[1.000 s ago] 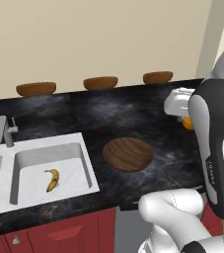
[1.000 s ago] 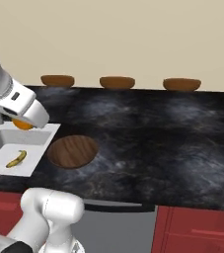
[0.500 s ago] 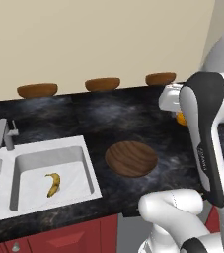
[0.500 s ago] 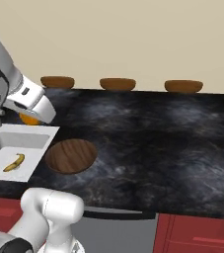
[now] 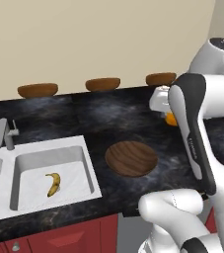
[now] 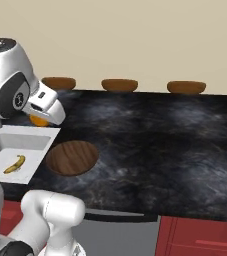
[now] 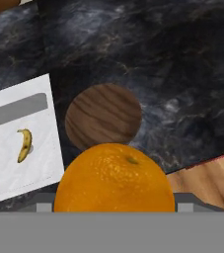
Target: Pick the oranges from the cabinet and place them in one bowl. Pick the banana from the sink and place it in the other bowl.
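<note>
My gripper (image 7: 114, 205) is shut on a round orange (image 7: 114, 178), which hangs high up, nearer to me than the wooden bowl (image 5: 131, 158). That orange (image 5: 170, 119) peeks out beside my forearm, and it shows under the white hand (image 6: 39, 120) in the right base view. The wide brown bowl (image 6: 72, 157) lies empty on the counter, beside the sink (image 5: 91, 173). A yellow banana (image 5: 53, 184) lies in the sink's right basin. The cabinet and the other bowl are out of view.
Three brown oval stool tops (image 5: 102, 84) line the counter's far edge. A grey faucet (image 5: 2, 133) stands behind the sink. Red drawer fronts (image 6: 200, 240) run under the counter's front edge. To the right of the bowl lies a broad stretch of dark counter (image 6: 160, 145).
The hand has swung a little across the counter with the orange still gripped, ending nearer the wooden bowl. Bowl and banana have not moved.
</note>
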Robot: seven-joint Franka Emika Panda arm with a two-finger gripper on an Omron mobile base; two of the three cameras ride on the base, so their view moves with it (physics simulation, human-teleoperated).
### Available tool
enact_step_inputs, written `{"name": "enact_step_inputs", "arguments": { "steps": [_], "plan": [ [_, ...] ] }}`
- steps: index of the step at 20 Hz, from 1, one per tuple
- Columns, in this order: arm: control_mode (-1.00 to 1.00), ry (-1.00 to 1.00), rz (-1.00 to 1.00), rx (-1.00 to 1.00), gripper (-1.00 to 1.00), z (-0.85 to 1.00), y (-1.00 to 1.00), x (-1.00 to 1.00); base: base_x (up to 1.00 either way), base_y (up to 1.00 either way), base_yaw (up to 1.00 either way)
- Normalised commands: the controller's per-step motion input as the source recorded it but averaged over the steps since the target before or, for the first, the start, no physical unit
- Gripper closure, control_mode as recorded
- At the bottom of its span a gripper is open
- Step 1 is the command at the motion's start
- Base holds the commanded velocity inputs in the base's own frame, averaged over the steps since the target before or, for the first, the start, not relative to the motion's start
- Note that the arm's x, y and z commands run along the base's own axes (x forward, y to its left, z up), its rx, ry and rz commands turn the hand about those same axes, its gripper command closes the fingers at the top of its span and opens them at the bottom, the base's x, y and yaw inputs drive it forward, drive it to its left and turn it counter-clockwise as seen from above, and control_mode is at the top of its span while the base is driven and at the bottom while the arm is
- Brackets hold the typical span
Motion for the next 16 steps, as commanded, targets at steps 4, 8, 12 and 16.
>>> {"name": "enact_step_inputs", "arguments": {
  "steps": [4,8,12,16],
  "plan": [
    [-1.0,0.16,0.05,0.04,1.0,-0.39,0.19,0.61,0.0,0.0,0.0],
    [-1.0,0.11,0.05,0.07,1.0,-0.36,0.11,0.27,0.0,0.0,0.0],
    [-1.0,0.11,0.03,0.04,1.0,-0.35,0.21,0.34,0.0,0.0,0.0],
    [-1.0,0.07,0.0,-0.02,1.0,-0.34,0.18,0.38,0.0,0.0,0.0]
  ]
}}
